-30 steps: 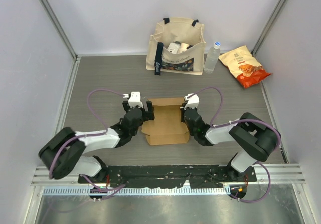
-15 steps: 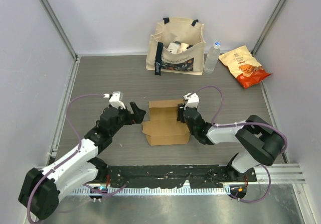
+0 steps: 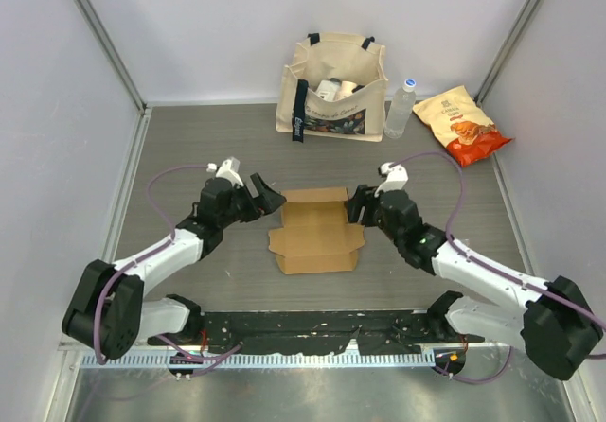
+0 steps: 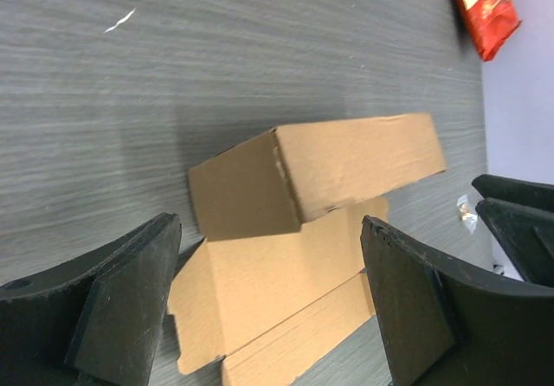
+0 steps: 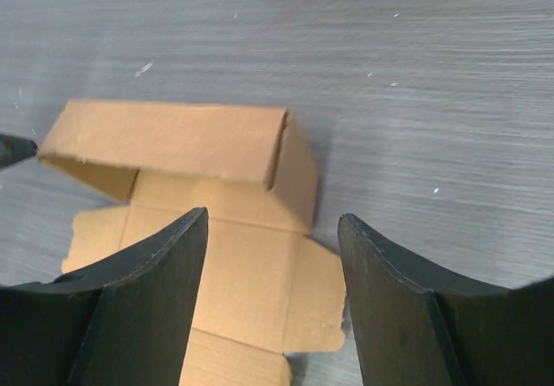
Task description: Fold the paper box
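Observation:
The paper box (image 3: 317, 233) lies mid-table, plain brown card. Its far part is folded up into a raised wall section (image 4: 346, 161), while the near flaps lie flat on the table. My left gripper (image 3: 268, 198) hovers just off the box's far left corner, open and empty; in the left wrist view its jaws (image 4: 270, 230) frame the box from a distance. My right gripper (image 3: 360, 204) sits just off the far right corner, open, holding nothing. In the right wrist view the box (image 5: 173, 139) shows beyond the spread right gripper (image 5: 273, 221).
A beige printed tote bag (image 3: 331, 86) stands at the back, with a water bottle (image 3: 401, 108) beside it and a yellow-orange snack packet (image 3: 462, 124) at the back right. Grey enclosure walls close in both sides.
The right gripper has drawn back from the box's side edge. The right gripper has gone from shut to open. The left gripper has turned nearly in place. The box has stayed in place.

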Controlling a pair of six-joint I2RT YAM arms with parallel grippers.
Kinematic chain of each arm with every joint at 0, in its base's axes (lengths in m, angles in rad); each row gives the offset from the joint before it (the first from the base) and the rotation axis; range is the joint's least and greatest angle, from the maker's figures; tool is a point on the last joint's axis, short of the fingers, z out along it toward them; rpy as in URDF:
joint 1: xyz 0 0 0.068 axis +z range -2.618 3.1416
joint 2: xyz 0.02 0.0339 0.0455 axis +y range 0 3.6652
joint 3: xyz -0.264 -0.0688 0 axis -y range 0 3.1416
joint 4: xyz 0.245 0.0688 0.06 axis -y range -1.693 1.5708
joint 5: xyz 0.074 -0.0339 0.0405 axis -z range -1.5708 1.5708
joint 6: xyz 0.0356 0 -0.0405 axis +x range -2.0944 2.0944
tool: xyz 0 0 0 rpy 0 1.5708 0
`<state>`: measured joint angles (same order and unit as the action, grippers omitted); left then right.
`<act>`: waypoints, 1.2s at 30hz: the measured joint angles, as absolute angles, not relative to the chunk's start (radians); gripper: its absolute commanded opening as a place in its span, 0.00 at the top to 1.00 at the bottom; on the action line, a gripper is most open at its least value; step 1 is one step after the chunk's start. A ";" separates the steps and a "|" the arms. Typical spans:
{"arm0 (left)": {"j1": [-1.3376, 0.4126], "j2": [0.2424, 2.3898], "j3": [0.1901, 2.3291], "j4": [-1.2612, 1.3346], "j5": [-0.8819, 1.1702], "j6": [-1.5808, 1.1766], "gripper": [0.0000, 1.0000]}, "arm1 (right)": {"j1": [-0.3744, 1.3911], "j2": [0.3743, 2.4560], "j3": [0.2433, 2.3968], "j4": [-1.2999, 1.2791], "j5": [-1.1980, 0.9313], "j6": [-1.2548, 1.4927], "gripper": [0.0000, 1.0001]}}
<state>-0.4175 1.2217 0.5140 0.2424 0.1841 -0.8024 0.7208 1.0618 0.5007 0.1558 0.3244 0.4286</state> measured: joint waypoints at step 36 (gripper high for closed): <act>-0.404 1.410 0.522 0.480 0.280 -0.837 0.75 | 0.405 1.364 0.604 0.272 -0.249 0.511 0.75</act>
<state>-0.4038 1.4101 0.5217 0.4797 0.2798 -0.8371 0.4053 1.3636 0.6037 0.2718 -0.2489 0.5110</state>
